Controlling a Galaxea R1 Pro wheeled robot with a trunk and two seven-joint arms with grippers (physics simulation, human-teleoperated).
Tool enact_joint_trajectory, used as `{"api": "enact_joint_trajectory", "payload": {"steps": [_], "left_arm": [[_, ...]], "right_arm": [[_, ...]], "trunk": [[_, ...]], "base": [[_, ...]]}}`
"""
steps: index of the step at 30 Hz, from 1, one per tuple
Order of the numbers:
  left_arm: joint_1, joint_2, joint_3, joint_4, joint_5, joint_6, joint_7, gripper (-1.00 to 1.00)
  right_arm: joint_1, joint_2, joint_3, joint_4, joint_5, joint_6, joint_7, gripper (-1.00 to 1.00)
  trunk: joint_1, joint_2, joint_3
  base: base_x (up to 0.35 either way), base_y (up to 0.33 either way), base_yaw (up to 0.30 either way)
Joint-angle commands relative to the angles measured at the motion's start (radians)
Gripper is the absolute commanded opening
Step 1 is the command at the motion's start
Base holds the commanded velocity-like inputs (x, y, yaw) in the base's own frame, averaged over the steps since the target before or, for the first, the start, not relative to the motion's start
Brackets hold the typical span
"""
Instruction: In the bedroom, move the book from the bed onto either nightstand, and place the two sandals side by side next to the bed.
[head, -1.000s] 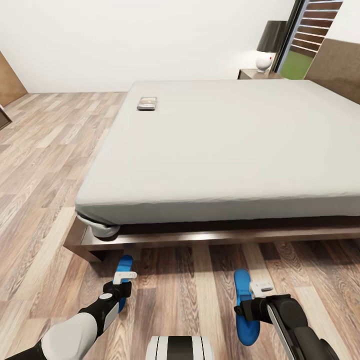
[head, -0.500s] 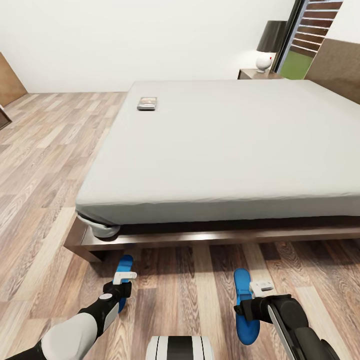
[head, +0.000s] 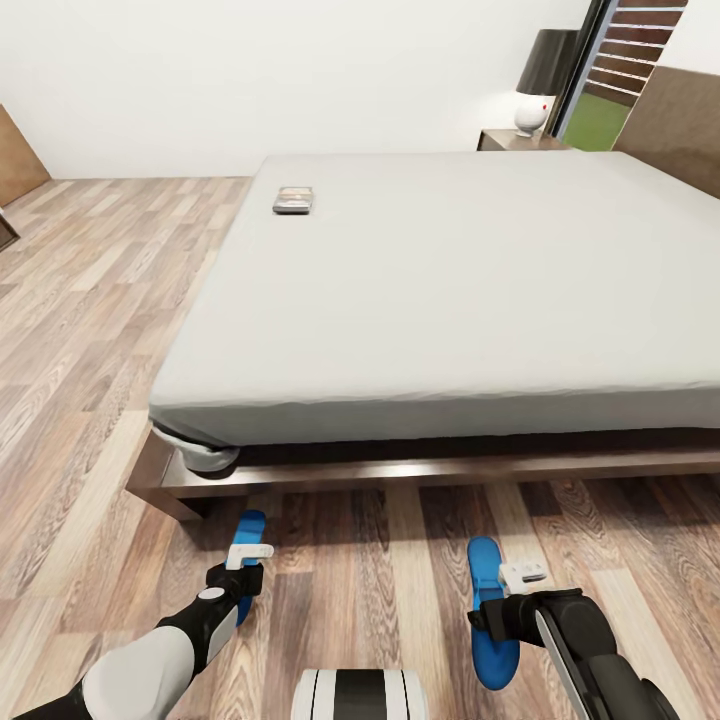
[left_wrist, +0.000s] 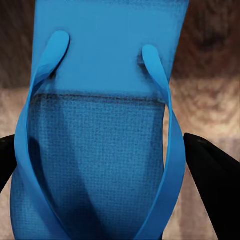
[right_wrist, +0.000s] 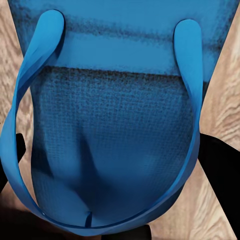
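Note:
The bed (head: 450, 300) lies ahead of me with the small book (head: 293, 200) flat near its far left corner. One nightstand (head: 503, 141) stands beyond the bed, by the far wall. Two bright blue sandals sit low over the floor by the bed's near side, about two sandal lengths apart. My left gripper (head: 241, 583) is shut on the left sandal (head: 250, 526), whose sole (left_wrist: 100, 150) sits between the dark fingers (left_wrist: 212, 172). My right gripper (head: 497, 618) is shut on the right sandal (head: 484, 562), its sole and strap (right_wrist: 115, 145) pressed between the fingers (right_wrist: 222, 167).
A lamp with a dark shade (head: 546, 70) stands on the nightstand. The dark wooden bed frame (head: 400, 470) juts out just past the sandals' toes. Wood-plank floor (head: 90, 300) runs along the bed's left side. A window with slats (head: 610, 80) is at the back right.
The head view has shifted slightly, so the bed and far wall sit a little higher. Neither arm nor either sandal has moved.

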Motion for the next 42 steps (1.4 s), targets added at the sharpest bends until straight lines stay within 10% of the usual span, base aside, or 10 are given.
{"api": "enact_joint_trajectory", "payload": {"steps": [1,42], "left_arm": [[-0.001,0.000,0.006,0.000,-0.012,-0.003,0.004,-1.00],[-0.031,-0.003,0.008,0.000,-0.012,-0.002,0.002,-1.00]], "right_arm": [[0.000,-0.001,0.001,-0.001,0.010,0.004,0.008,-1.00],[0.000,-0.002,0.002,-0.001,0.011,0.004,0.008,-1.00]], "trunk": [[0.000,0.000,-0.004],[0.007,-0.004,-0.062]], "base": [[0.000,0.000,0.000],[0.000,0.000,0.000]]}}
